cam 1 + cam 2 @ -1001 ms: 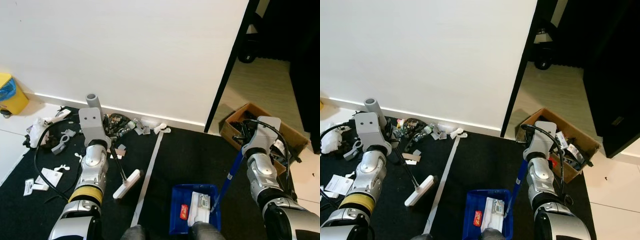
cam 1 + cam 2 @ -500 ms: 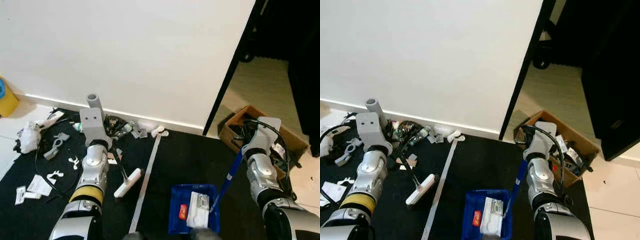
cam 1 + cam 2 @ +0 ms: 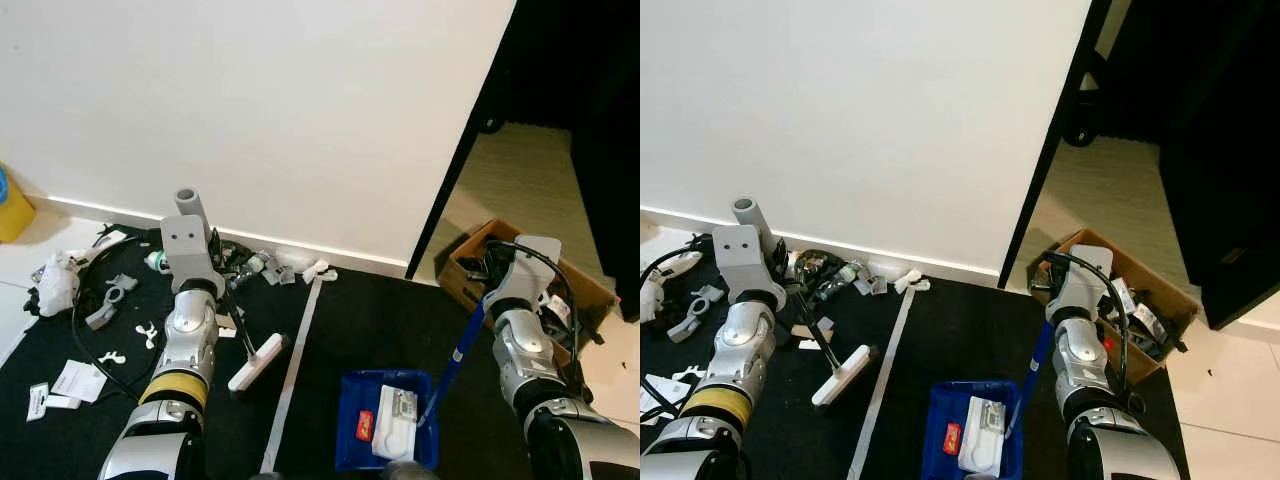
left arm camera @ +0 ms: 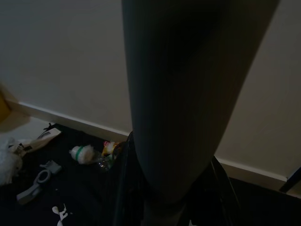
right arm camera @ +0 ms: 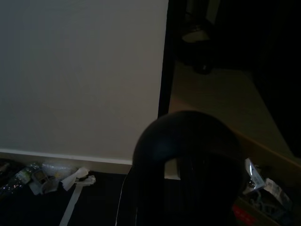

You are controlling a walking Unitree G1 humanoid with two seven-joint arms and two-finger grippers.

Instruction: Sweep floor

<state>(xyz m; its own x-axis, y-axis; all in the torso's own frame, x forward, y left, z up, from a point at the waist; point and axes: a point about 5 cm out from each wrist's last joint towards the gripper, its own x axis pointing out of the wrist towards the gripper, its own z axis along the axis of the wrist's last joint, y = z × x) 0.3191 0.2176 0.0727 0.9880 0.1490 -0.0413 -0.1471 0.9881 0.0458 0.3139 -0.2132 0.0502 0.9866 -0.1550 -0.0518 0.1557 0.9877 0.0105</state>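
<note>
Closer to the debris [image 3: 255, 268] now, white-headed broom [image 3: 255, 361] lies tilted.

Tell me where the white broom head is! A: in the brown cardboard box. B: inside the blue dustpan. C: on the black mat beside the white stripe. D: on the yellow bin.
C: the white flat broom head lies on the black floor mat, just left of the white stripe, apart from the blue plastic dustpan.

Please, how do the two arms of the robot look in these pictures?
Both arms are silver metal with rounded segments and a light grey box-shaped wrist block. The left arm has a yellow band near the elbow and a grey tube on top. The right arm carries a looping black cable.
</note>
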